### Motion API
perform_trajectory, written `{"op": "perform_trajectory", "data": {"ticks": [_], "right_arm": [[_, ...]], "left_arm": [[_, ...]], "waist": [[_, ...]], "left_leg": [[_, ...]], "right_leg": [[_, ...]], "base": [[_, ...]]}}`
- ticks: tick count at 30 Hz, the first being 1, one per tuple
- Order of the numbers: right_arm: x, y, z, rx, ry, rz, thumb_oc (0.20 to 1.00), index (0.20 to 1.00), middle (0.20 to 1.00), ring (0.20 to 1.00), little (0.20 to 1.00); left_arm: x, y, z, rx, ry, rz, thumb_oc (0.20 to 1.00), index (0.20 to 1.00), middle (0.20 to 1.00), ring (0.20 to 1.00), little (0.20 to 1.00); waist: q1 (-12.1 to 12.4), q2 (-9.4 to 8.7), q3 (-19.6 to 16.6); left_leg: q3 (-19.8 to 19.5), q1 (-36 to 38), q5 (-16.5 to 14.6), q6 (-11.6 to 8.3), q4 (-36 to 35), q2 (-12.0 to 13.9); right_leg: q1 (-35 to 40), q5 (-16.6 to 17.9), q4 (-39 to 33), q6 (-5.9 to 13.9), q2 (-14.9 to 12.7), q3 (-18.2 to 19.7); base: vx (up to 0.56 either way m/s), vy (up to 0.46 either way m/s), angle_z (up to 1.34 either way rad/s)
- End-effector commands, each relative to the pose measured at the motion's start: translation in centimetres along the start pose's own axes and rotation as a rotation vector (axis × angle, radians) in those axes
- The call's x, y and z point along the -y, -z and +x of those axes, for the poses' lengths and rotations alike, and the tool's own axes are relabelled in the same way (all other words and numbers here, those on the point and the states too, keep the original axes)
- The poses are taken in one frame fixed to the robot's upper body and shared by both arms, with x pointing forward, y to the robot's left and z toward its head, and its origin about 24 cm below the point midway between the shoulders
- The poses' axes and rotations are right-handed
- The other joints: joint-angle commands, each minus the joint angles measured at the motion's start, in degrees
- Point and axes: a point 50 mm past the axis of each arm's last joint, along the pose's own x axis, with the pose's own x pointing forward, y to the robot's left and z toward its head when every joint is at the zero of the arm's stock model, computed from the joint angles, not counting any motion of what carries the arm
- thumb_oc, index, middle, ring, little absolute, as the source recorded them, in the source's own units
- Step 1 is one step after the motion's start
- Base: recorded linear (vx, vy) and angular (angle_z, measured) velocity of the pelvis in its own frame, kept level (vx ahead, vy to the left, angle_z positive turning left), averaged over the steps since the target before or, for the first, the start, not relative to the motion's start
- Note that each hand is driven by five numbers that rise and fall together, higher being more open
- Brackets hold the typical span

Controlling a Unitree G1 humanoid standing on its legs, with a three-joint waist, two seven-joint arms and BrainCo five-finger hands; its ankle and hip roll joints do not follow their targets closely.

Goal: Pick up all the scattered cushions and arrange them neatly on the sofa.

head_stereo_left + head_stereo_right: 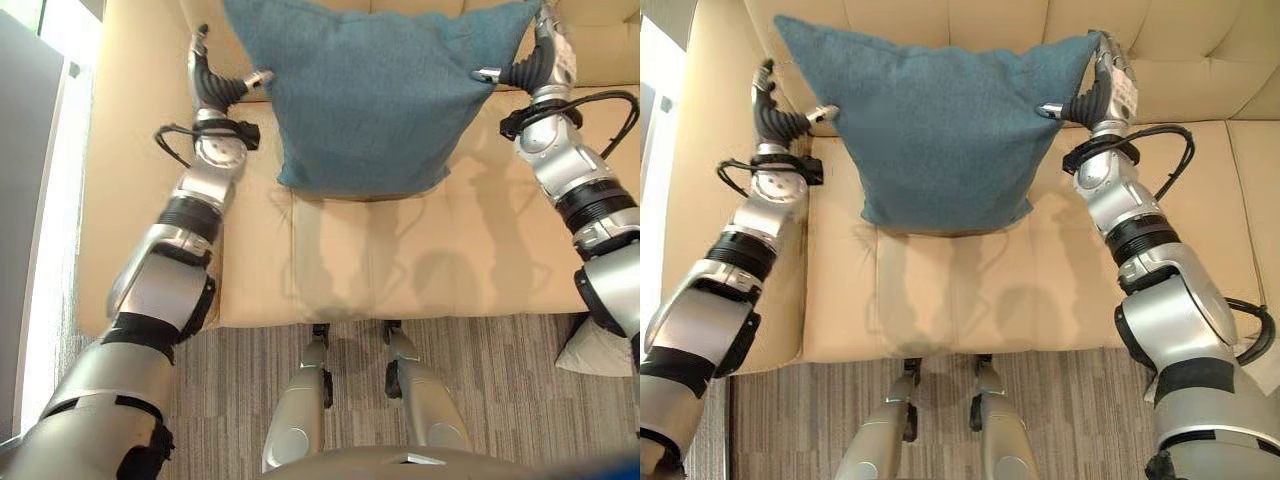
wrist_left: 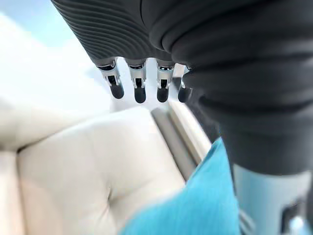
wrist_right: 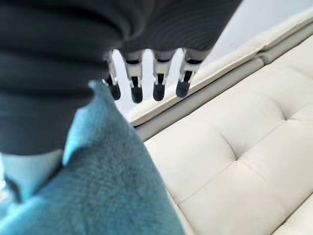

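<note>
Against the backrest of the cream sofa (image 1: 1060, 290) stands the teal cushion (image 1: 940, 130), upright, lower edge resting on the seat, between the two hands.

Left hand (image 1: 775, 115): at the cushion's left upper edge, level with the top corner. Thumb points toward the fabric and meets the edge. Left wrist view shows the fingers (image 2: 139, 90) straight in a row, pointing at the sofa back, with the cushion beside the thumb side, not inside a curled grasp. So this hand is relaxed and holds nothing, at most touching the side.

Right hand (image 1: 1102, 92): at the right upper corner. The corner of the cushion sits against the palm, thumb stretched toward the fabric just below the corner. Right wrist view shows the fingers (image 3: 156, 88) extended in a row above the teal cloth, which lies along the palm (contact with the palm side looks real, a pinch by the thumb I can't confirm). Fingers not curled round it, so I read it as flat against the corner, not clamped.

Cushion sits left of centre on the left seat section, top corners spread out to both hands, body sagging to a narrower bottom edge.

On the carpet (image 1: 500, 360) at the right front corner of the sofa lies a pale cushion (image 1: 592, 352), partly behind the right arm, well apart from both hands.
</note>
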Motion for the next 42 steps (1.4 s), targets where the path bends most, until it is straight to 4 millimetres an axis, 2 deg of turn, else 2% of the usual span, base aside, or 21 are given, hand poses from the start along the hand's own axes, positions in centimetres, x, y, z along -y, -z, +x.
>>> {"op": "perform_trajectory", "data": {"ticks": [1, 3, 5, 8, 12, 14, 17, 18, 19, 21, 22, 23, 24, 25, 26, 27, 28, 31, 32, 37, 42], "right_arm": [[0.6, 4.6, -1.3, -0.137, 0.0, -0.064, 1.0, 1.0, 1.0, 1.0, 1.0], [1.4, 8.1, -3.1, -0.234, 0.004, -0.045, 1.0, 1.0, 1.0, 1.0, 1.0], [1.0, 10.1, -5.0, -0.283, -0.016, -0.034, 1.0, 1.0, 1.0, 1.0, 1.0], [0.1, 12.0, -8.4, -0.315, -0.046, 0.002, 1.0, 1.0, 1.0, 1.0, 1.0], [-0.9, 14.7, -14.4, -0.384, -0.111, 0.026, 1.0, 1.0, 1.0, 1.0, 1.0], [-0.8, 15.7, -16.5, -0.418, -0.123, 0.028, 1.0, 1.0, 1.0, 1.0, 1.0], [-1.3, 17.5, -21.0, -0.523, -0.181, 0.05, 1.0, 1.0, 1.0, 1.0, 1.0], [-1.3, 17.6, -21.1, -0.525, -0.183, 0.049, 1.0, 1.0, 1.0, 1.0, 1.0], [-2.3, 17.8, -23.3, -0.576, -0.231, 0.1, 1.0, 1.0, 1.0, 1.0, 1.0], [-2.6, 17.9, -24.2, -0.592, -0.258, 0.106, 1.0, 1.0, 1.0, 1.0, 1.0], [-3.2, 18.1, -25.5, -0.625, -0.289, 0.121, 1.0, 1.0, 1.0, 1.0, 1.0], [-3.9, 18.4, -27.8, -0.677, -0.357, 0.143, 1.0, 1.0, 1.0, 1.0, 1.0], [-4.2, 18.5, -28.7, -0.694, -0.389, 0.147, 1.0, 1.0, 1.0, 1.0, 1.0], [-5.1, 18.8, -31.2, -0.747, -0.48, 0.143, 1.0, 1.0, 1.0, 1.0, 1.0], [-5.9, 18.9, -33.2, -0.79, -0.551, 0.14, 1.0, 1.0, 1.0, 1.0, 1.0], [-6.3, 19.1, -34.4, -0.826, -0.591, 0.14, 1.0, 1.0, 1.0, 1.0, 1.0], [-7.0, 19.3, -36.5, -0.884, -0.66, 0.127, 1.0, 1.0, 1.0, 1.0, 1.0], [-7.6, 19.6, -39.4, -0.973, -0.748, 0.093, 1.0, 1.0, 1.0, 1.0, 1.0], [-7.8, 19.8, -41.4, -1.03, -0.81, 0.058, 1.0, 1.0, 1.0, 1.0, 1.0], [-7.6, 20.0, -45.5, -1.203, -0.865, 0.043, 1.0, 1.0, 1.0, 1.0, 1.0], [-7.9, 19.6, -46.8, -1.266, -0.875, 0.069, 1.0, 1.0, 1.0, 1.0, 1.0]], "left_arm": [[-1.8, 1.7, 0.0, -0.018, -0.02, 0.111, 1.0, 1.0, 1.0, 1.0, 1.0], [-2.9, 3.5, -1.0, -0.03, -0.018, 0.144, 1.0, 1.0, 1.0, 1.0, 1.0], [-2.6, 4.3, -2.4, -0.014, 0.015, 0.134, 1.0, 1.0, 1.0, 1.0, 1.0], [-1.9, 6.5, -5.6, -0.029, 0.074, 0.093, 1.0, 1.0, 1.0, 1.0, 1.0], [-1.5, 10.4, -11.9, -0.136, 0.165, 0.044, 1.0, 1.0, 1.0, 1.0, 1.0], [-2.1, 11.8, -13.9, -0.189, 0.187, 0.049, 1.0, 1.0, 1.0, 1.0, 1.0], [-3.4, 14.3, -17.4, -0.292, 0.24, 0.095, 1.0, 1.0, 1.0, 1.0, 1.0], [-3.4, 14.4, -17.5, -0.294, 0.242, 0.096, 1.0, 1.0, 1.0, 1.0, 1.0], [-3.9, 15.8, -19.6, -0.373, 0.257, 0.102, 1.0, 1.0, 1.0, 1.0, 1.0], [-4.2, 16.4, -20.5, -0.409, 0.267, 0.106, 1.0, 1.0, 1.0, 1.0, 1.0], [-4.6, 17.1, -21.6, -0.448, 0.283, 0.115, 1.0, 1.0, 1.0, 1.0, 1.0], [-5.2, 18.4, -24.0, -0.534, 0.318, 0.13, 1.0, 1.0, 1.0, 1.0, 1.0], [-5.6, 18.8, -24.7, -0.555, 0.335, 0.151, 1.0, 1.0, 1.0, 1.0, 1.0], [-6.1, 20.0, -26.8, -0.635, 0.376, 0.175, 1.0, 1.0, 1.0, 1.0, 1.0], [-6.6, 21.1, -29.0, -0.725, 0.389, 0.177, 1.0, 1.0, 1.0, 1.0, 1.0], [-6.7, 21.7, -30.1, -0.775, 0.398, 0.177, 1.0, 1.0, 1.0, 1.0, 1.0], [-7.0, 22.7, -32.5, -0.873, 0.42, 0.195, 1.0, 1.0, 1.0, 1.0, 1.0], [-7.6, 24.1, -36.0, -1.029, 0.444, 0.234, 1.0, 1.0, 1.0, 1.0, 1.0], [-7.8, 24.9, -38.4, -1.134, 0.476, 0.263, 1.0, 1.0, 1.0, 1.0, 1.0], [-9.0, 25.8, -44.0, -1.38, 0.56, 0.366, 1.0, 1.0, 1.0, 1.0, 1.0], [-8.7, 26.0, -43.9, -1.39, 0.586, 0.387, 1.0, 1.0, 1.0, 1.0, 1.0]], "waist": [[0.54, -1.14, -6.48], [0.43, -1.3, -7.06], [0.29, -1.46, -7.2], [0.08, -1.79, -7.41], [-0.11, -2.27, -8.31], [-0.27, -2.47, -8.34], [-0.43, -2.69, -8.21], [-0.41, -2.71, -8.23], [-0.46, -2.88, -8.13], [-0.48, -2.94, -8.04], [-0.45, -3.03, -8.05], [-0.5, -3.18, -8.33], [-0.46, -3.22, -8.48], [-0.45, -3.2, -8.96], [-0.33, -3.16, -9.29], [-0.24, -3.15, -9.5], [-0.12, -3.08, -10.06], [0.03, -3.0, -10.59], [0.1, -3.0, -10.87], [-0.21, -2.79, -11.38], [-0.55, -2.86, -10.28]], "left_leg": [[3.53, 2.02, -3.8, -1.59, 0.22, -2.41], [3.6, 2.76, -4.13, -1.47, 0.22, -2.41], [3.66, 3.6, -4.49, -1.41, 0.22, -2.34], [3.92, 5.08, -5.13, -1.2, 0.22, -2.28], [4.05, 7.56, -6.12, -0.79, 0.22, -2.21], [4.2, 8.53, -6.52, -0.61, 0.22, -2.17], [4.36, 10.12, -6.96, -0.35, 0.22, -1.97], [4.37, 10.26, -6.99, -0.36, 0.22, -1.96], [4.43, 11.25, -7.23, -0.18, 0.22, -1.9], [4.5, 12.01, -7.38, -0.08, 0.22, -1.89], [4.61, 12.59, -7.47, 0.06, 0.22, -1.84], [4.81, 14.08, -7.68, 0.23, 0.22, -1.7], [4.93, 14.8, -7.79, 0.26, 0.22, -1.69], [4.99, 16.31, -8.06, 0.49, 0.22, -1.69], [5.22, 17.59, -8.23, 0.6, 0.22, -1.64], [5.27, 18.25, -8.33, 0.67, 0.22, -1.62], [5.31, 19.4, -8.46, 0.79, 0.22, -1.53], [5.5, 21.12, -8.74, 0.88, 0.22, -1.32], [5.48, 22.09, -8.86, 0.84, 0.22, -1.07], [5.62, 23.83, -8.87, 0.36, 0.22, -0.26], [5.69, 23.12, -7.56, -0.22, 0.22, 0.42]], "right_leg": [[3.63, -5.16, 0.28, 6.18, -1.32, 1.38], [4.5, -5.57, 0.28, 6.17, -1.37, 1.32], [5.27, -5.87, 0.28, 6.14, -1.35, 1.32], [6.67, -6.43, 0.28, 6.04, -1.23, 1.24], [9.19, -7.3, 0.28, 5.92, -1.3, 1.32], [10.02, -7.56, 0.28, 5.91, -1.37, 1.3], [11.62, -8.03, 0.28, 5.94, -1.33, 1.29], [11.75, -8.06, 0.28, 5.93, -1.32, 1.3], [12.8, -8.22, 0.28, 5.97, -1.3, 1.39], [13.53, -8.37, 0.28, 5.96, -1.24, 1.49], [14.16, -8.47, 0.28, 5.95, -1.16, 1.58], [15.67, -8.68, 0.28, 5.93, -1.15, 1.56], [16.44, -8.8, 0.28, 5.95, -1.1, 1.58], [17.84, -8.87, 0.28, 5.98, -1.07, 1.68], [19.09, -9.01, 0.28, 5.92, -0.88, 1.87], [19.72, -9.1, 0.28, 5.83, -0.75, 1.98], [20.88, -9.32, 0.28, 5.67, -0.58, 2.04], [22.51, -9.78, 0.28, 5.47, -0.29, 2.32], [23.49, -10.04, 0.28, 5.29, -0.14, 2.32], [25.69, -11.17, 0.31, 4.64, 0.56, 2.15], [25.01, -11.63, 0.28, 4.25, 1.29, 2.16]], "base": [[0.04, 0.011, 0.01], [0.04, 0.008, 0.05], [0.04, 0.003, 0.06], [0.05, 0.0, 0.0], [0.07, 0.0, -0.08], [0.04, -0.001, -0.13], [0.0, -0.001, -0.03], [0.0, 0.0, 0.0], [0.0, 0.0, 0.0], [0.0, -0.001, -0.02], [0.0, 0.0, 0.0], [0.0, 0.0, 0.0], [0.0, 0.0, 0.0], [0.0, 0.0, 0.0], [-0.05, 0.017, -0.03], [-0.05, 0.012, -0.02], [-0.05, 0.002, -0.07], [-0.04, -0.016, -0.13], [-0.06, -0.035, -0.09], [-0.05, -0.05, -0.02], [-0.1, -0.056, 0.17]]}}
